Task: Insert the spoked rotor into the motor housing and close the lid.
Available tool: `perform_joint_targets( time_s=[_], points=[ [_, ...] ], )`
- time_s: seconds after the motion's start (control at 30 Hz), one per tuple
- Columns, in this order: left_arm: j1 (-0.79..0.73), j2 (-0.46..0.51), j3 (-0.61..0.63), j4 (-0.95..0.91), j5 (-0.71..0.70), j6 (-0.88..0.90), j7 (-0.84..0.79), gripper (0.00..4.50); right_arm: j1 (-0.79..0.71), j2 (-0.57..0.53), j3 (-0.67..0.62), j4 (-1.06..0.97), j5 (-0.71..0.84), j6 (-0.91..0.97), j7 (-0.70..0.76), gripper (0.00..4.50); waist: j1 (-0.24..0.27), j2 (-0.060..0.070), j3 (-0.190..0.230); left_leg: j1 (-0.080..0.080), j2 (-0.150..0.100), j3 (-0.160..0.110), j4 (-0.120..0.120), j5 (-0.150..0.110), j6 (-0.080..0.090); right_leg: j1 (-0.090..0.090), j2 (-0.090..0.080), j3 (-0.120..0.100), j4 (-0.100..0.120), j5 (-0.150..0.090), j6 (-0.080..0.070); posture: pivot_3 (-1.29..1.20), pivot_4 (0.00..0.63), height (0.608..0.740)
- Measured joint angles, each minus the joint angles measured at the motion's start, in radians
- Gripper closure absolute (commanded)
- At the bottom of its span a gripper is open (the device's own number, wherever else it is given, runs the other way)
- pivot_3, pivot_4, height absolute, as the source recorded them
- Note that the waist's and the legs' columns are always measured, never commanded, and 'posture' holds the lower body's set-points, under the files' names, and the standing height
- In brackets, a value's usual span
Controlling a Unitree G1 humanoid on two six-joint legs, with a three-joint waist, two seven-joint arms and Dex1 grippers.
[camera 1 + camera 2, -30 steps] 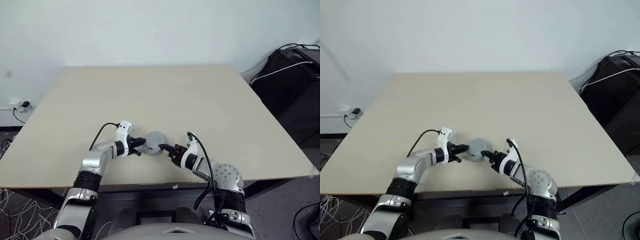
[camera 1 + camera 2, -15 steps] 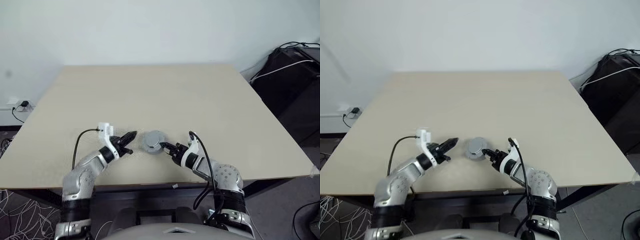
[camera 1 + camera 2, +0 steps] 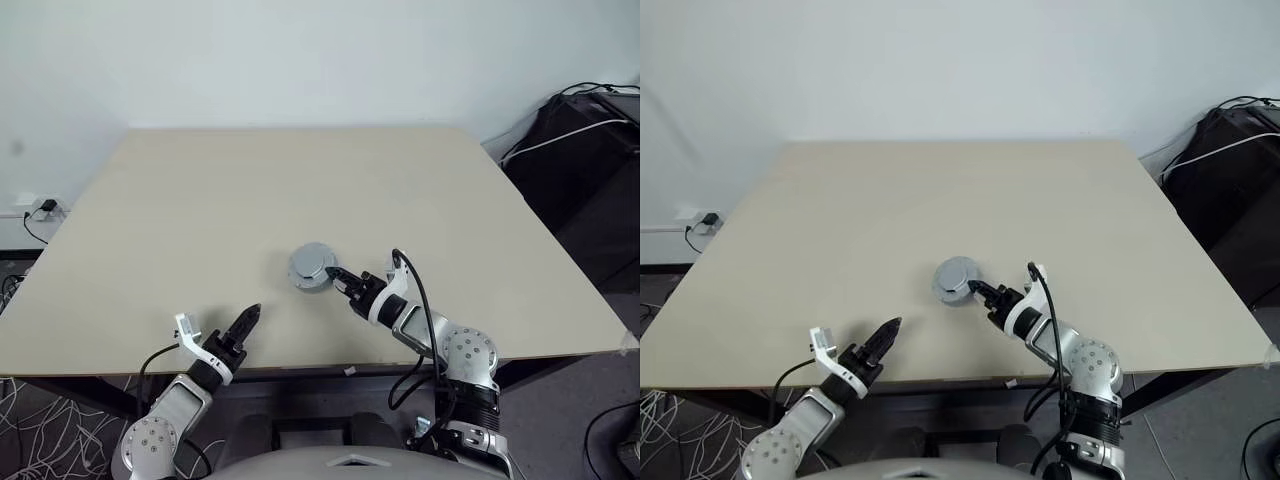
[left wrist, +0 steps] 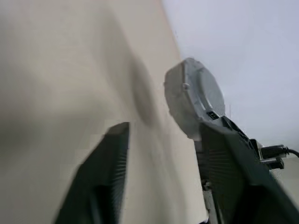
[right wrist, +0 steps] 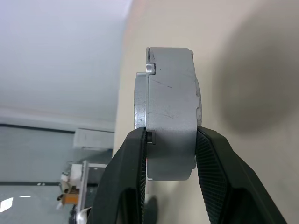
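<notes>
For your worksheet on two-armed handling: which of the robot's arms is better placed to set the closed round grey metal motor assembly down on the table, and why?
Right. The right end effector already clamps the closed round grey metal motor assembly by its faces. The left end effector is open, apart from it, near the beige table's front edge.

You see the right gripper (image 5: 170, 154) clamped on the closed grey motor housing (image 5: 172, 116), one black ribbed finger (image 5: 128, 177) on each flat face. The lid (image 5: 140, 102) sits flush against the housing, a thin seam between them. Behind it lies the beige table (image 5: 243, 140).
</notes>
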Motion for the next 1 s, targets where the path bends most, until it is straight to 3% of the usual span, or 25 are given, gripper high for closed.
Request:
perform_joint_targets(
  time_s=[0.1, 0.7, 1.0],
  points=[
    [0.000, 0.000, -0.002, 0.000, -0.076, 0.005, 0.013, 0.02, 0.021, -0.002, 0.016, -0.024, 0.034, 0.005, -0.015, 3.29, 0.000, 0.000, 0.000, 0.000, 0.000, 0.000, 0.000, 0.000, 0.000, 0.000, 0.000, 0.000, -0.001, 0.000, 0.000, 0.00, 0.000, 0.740],
    [-0.048, 0.003, -0.078, 0.096, -0.307, 0.019, 0.084, 0.02, 0.064, -0.006, 0.107, -0.058, 0.187, 0.045, -0.067, 3.29, -0.007, 0.000, 0.000, 0.000, 0.000, 0.000, 0.000, 0.000, 0.000, 0.001, 0.001, 0.000, -0.001, 0.000, 0.000, 0.00, 0.000, 0.740],
    [-0.080, 0.001, -0.080, 0.104, -0.343, 0.018, 0.078, 0.02, 0.078, -0.012, 0.161, -0.055, 0.266, 0.110, -0.078, 3.29, -0.007, 0.000, 0.000, 0.000, -0.001, 0.000, 0.001, 0.000, 0.000, 0.001, 0.001, 0.000, -0.001, 0.000, 0.000, 0.00, 0.000, 0.740]
  ],
)
